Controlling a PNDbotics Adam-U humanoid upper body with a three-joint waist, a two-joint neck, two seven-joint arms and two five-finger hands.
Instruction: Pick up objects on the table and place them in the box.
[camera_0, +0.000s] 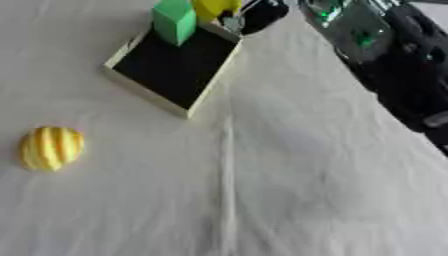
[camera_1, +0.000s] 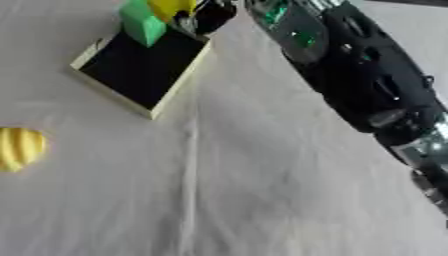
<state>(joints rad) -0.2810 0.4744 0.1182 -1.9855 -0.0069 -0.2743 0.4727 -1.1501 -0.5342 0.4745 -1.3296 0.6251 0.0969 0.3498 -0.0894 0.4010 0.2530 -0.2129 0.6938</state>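
A shallow box (camera_0: 145, 91) with a cream rim and a black floor lies askew at the upper left. A green block (camera_0: 175, 21) stands inside it at the far end. Just right of the block, at the top edge, a plain yellow object (camera_0: 215, 7) sits against my right hand (camera_0: 262, 15), whose dark fingers curl round it over the box's far corner. A yellow ball with pale ridges (camera_0: 51, 148) rests on the cloth at the left, well in front of the box and far from the hand. My left hand does not show.
My right arm (camera_1: 367, 85), black with a green-lit panel, runs from the right edge up to the top and crosses the table's right side. A white, creased cloth (camera_0: 262, 190) covers the table.
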